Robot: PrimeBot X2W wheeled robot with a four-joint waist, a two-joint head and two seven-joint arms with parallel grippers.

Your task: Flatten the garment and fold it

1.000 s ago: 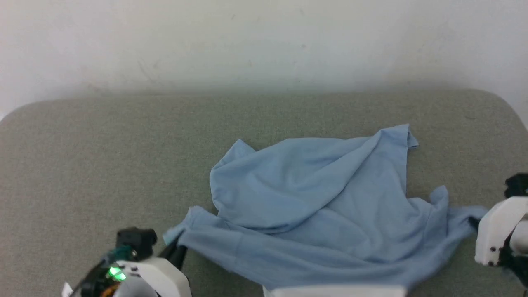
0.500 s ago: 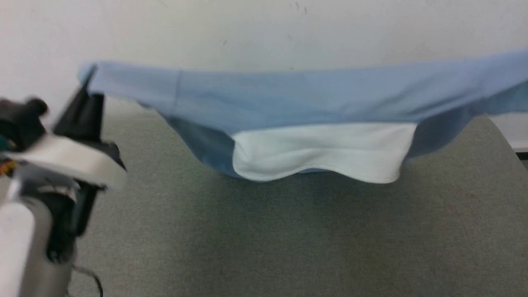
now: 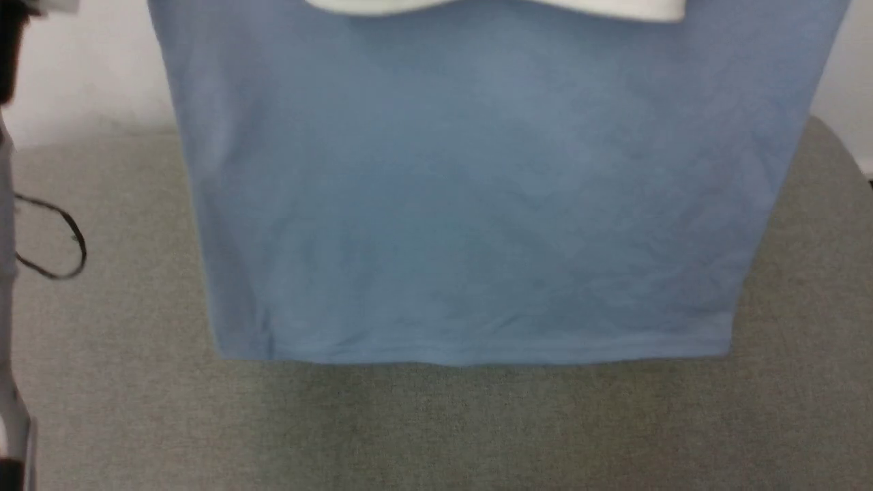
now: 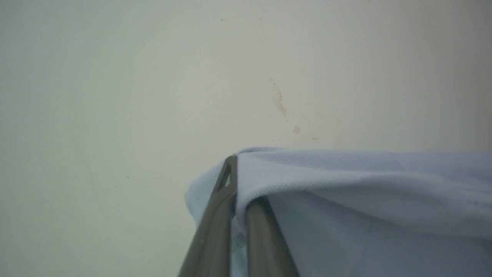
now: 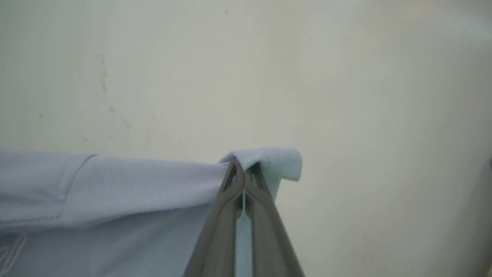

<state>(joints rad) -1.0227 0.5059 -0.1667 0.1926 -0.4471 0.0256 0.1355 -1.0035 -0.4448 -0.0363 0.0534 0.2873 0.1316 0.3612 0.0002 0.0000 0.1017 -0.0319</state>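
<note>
Head view shows a pale, plain painted wall at the back. In front of it is a wide grey-green worktop with a cloth cover and a rounded corner. It has lots of bare room under and beside the cloth.

The light blue soft short-sleeved shirt hangs in front of the wall like a curtain. Its top edge runs straight across from one set of fingers to the other. The rest of it drops down from the fingers toward the worktop. The bottom hem is level and looks just above the worktop, but I cannot tell if it touches. Each arm has one top corner, so neither is nearer than the other.

In the left wrist view, the left gripper has its fingers pinched shut on one top corner of the shirt. The cloth folds over the finger tips. In the right wrist view, the right gripper has its fingers pinched shut on the other corner.

I think the next move is to bring both corners down together, so the hem lands first and the shirt lies flat.

A white collar shows at the top, between the two sets of fingers. A bit of white curly writing sits far to the left of the right fingers in the right wrist view. A thin black wire loop hangs off to the left.
</note>
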